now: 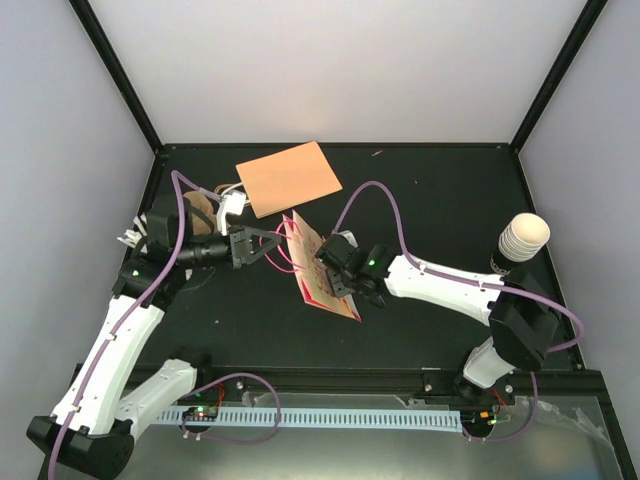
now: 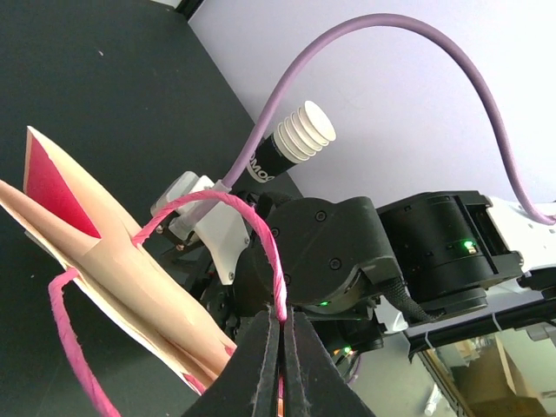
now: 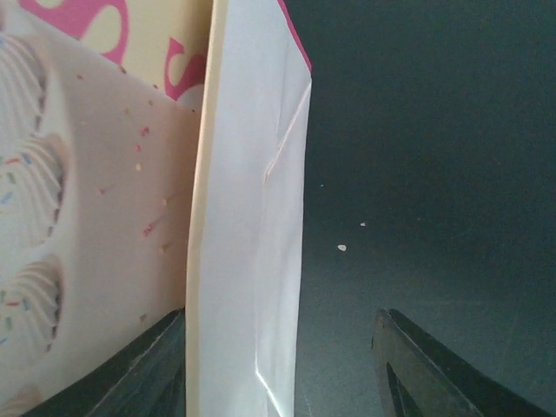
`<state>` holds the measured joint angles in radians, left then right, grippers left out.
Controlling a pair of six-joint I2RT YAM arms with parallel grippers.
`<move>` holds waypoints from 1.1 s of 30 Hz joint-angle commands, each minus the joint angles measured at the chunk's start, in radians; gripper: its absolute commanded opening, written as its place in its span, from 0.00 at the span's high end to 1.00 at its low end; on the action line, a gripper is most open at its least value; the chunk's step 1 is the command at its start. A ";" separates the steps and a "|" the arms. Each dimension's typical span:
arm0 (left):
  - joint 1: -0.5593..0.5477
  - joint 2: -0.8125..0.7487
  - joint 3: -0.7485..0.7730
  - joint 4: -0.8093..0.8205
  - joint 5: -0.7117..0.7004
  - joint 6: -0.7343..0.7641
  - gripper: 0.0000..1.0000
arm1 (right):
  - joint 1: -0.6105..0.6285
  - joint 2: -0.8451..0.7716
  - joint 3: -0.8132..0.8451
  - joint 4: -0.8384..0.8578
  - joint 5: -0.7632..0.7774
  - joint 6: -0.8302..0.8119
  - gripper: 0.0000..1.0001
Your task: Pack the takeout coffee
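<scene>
The takeout coffee (image 1: 520, 243), a cream ribbed cup with a dark lower part, stands upright at the table's right side, away from both grippers; the left wrist view shows the cup (image 2: 291, 146) too. A cream paper bag (image 1: 322, 272) with pink print stands mid-table. My left gripper (image 1: 262, 243) is shut on the bag's pink rope handle (image 2: 261, 228), with the closed fingertips (image 2: 271, 334) pinching the cord. My right gripper (image 1: 343, 280) is open astride the bag's side fold (image 3: 252, 217). Its left finger (image 3: 148, 373) is by the paper, and its right finger (image 3: 426, 373) stands off over bare table.
A flat orange-tan sheet (image 1: 288, 178) lies at the back centre. A brown moulded carrier (image 1: 203, 214) and thin white sticks (image 1: 129, 238) sit behind my left arm. Black frame posts and walls bound the dark table (image 1: 440, 190).
</scene>
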<state>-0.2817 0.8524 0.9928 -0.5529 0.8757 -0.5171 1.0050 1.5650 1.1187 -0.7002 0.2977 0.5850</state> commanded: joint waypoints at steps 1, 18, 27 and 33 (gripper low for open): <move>-0.005 -0.018 0.023 0.007 -0.004 0.004 0.98 | 0.005 0.023 0.027 -0.004 0.038 -0.003 0.42; -0.005 -0.024 0.025 -0.015 -0.012 0.019 0.98 | 0.003 0.054 0.092 -0.023 0.075 -0.033 0.52; -0.005 -0.024 0.022 -0.018 -0.015 0.023 0.98 | 0.003 0.054 0.089 -0.022 0.069 -0.033 0.62; -0.005 -0.024 0.021 -0.018 -0.016 0.024 0.98 | 0.003 0.056 0.077 -0.016 0.053 -0.034 0.65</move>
<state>-0.2821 0.8417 0.9928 -0.5659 0.8597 -0.5079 1.0046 1.6165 1.1931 -0.7227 0.3386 0.5522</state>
